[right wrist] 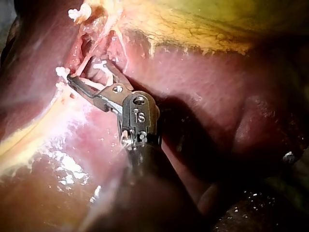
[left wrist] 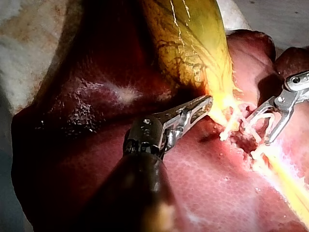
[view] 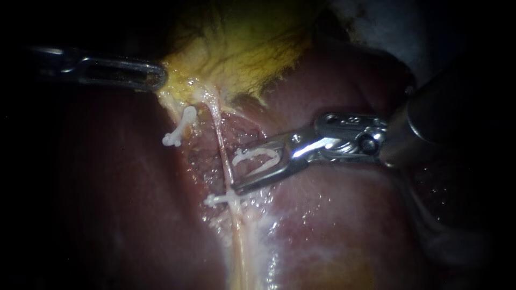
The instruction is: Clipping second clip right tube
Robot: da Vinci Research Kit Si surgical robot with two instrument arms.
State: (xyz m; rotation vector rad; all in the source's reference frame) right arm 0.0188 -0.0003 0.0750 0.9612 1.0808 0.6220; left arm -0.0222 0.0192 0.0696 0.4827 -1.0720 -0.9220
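Right instrument (view: 235,172): its two jaws stand wide apart, and both press on a white clip that sits between them.
Held clip (view: 263,152): white and thin, bent like the letter C. It is not squeezed shut. Its open mouth faces out past the jaw tips.
Right tube (view: 219,131): a thin, pale pink string right at the jaw tips. I cannot tell if it is inside the clip's mouth. It runs from the gallbladder (view: 236,48) past the tips and onto the liver (view: 333,215).
Shut clip (view: 221,201): white, across the same tube, just beside the tip of one jaw.
Far clip (view: 180,129): white, out past the jaw tips, between the two instruments.
Left instrument (view: 158,75): its jaws lie together and pinch the yellow edge of the gallbladder.
Marks: small marks show on the right instrument's metal wrist.
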